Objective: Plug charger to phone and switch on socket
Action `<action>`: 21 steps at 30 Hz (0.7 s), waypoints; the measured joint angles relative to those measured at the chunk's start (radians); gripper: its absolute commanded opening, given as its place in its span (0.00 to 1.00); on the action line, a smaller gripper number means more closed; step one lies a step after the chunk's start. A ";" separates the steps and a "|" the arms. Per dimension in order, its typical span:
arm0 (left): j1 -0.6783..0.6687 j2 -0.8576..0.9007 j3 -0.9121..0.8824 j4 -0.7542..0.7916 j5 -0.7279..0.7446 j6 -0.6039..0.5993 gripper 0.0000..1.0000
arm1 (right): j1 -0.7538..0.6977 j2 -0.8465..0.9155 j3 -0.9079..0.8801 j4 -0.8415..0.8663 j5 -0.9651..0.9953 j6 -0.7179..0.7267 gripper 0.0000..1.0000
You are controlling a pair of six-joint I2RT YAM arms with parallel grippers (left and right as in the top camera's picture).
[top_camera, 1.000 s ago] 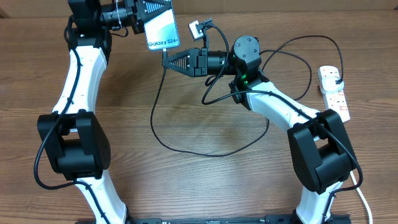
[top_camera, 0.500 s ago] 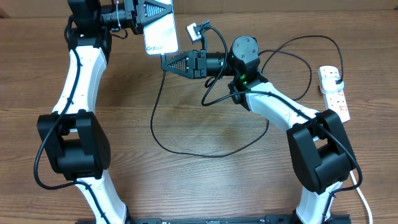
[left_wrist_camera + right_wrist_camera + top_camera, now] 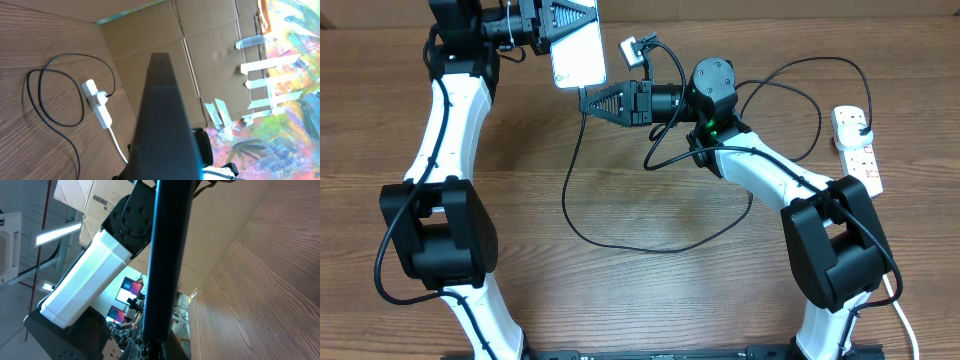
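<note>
My left gripper is shut on the phone and holds it raised at the far left, its pale screen tilted and its lower edge pointing at the right gripper. In the left wrist view the phone's dark edge fills the middle. My right gripper is shut on the charger's connector tip, right below the phone's lower edge. In the right wrist view the phone stands as a dark strip just above the jaws. The black cable loops across the table to the socket, with its white plug in the far end.
The white power strip and plug also show in the left wrist view, beside a cable loop and a cardboard wall. A small white-grey part sits near the right arm's wrist. The left arm's white link is close ahead of the right wrist.
The left gripper has turned the phone, so its screen text no longer shows. The right gripper with the connector has stayed nearly still below the phone's lower edge.
</note>
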 measured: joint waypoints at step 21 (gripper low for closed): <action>0.067 0.000 0.000 -0.001 0.039 0.056 0.04 | -0.167 -0.004 0.009 -0.512 0.074 -0.089 1.00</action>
